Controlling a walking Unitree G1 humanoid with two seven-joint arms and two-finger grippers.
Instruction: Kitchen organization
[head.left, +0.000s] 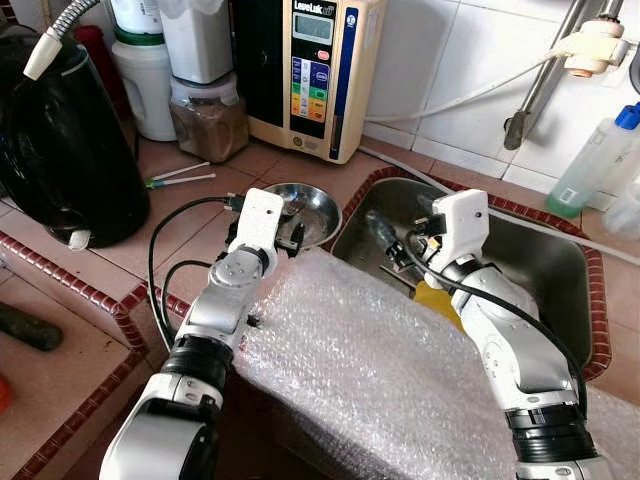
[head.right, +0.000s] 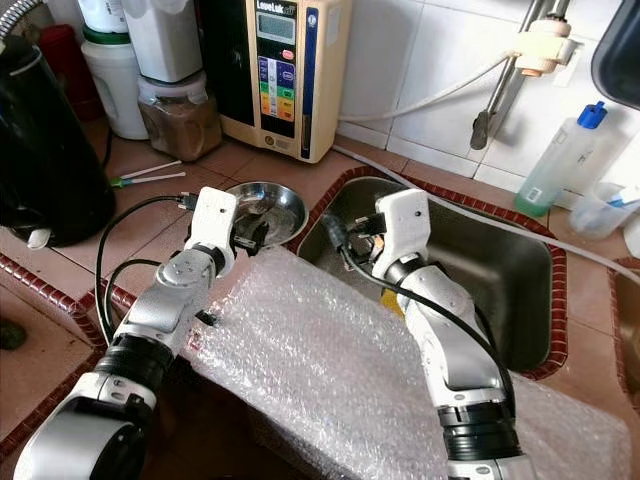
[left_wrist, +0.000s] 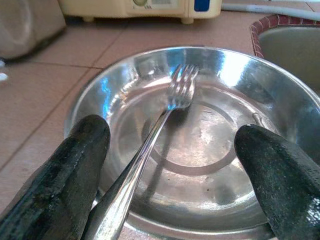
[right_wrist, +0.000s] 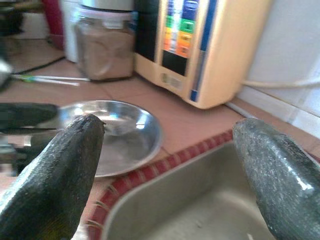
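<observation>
Step in hand: likely placing the fork (left_wrist: 177, 95) into the steel bowl (head.left: 325, 215); fork lying with tines in the bowl's middle, handle running back over the near rim between the fingers.
Left tool (left_wrist: 172, 165): spread wide, pinching nothing; one finger (left_wrist: 60, 175) close beside the fork handle, contact not clear; poised at the bowl's near rim, centre of the head frame.
Right tool (right_wrist: 170, 160): spread, empty, held over the left end of the sink (head.left: 560, 270), right of centre.
Bowl: on the tiled surface (head.left: 190, 230), just left of the sink's red edge.
Sink: something yellow (head.left: 440, 300) low inside, partly hidden by the right arm; not identifiable.
Bubble wrap (head.left: 380, 370): draped across the lower middle, under both arms.
Background: cream appliance (head.left: 310, 70) and brown-filled jar (head.left: 208, 120) at upper centre, black pot (head.left: 60, 150) at upper left, bottle (head.left: 595, 160) at far right.
Next move, as a judgement: draw the left tool straight back without nudging the handle, since a tipped fork could slide out of the shallow bowl; then pick the next item.
</observation>
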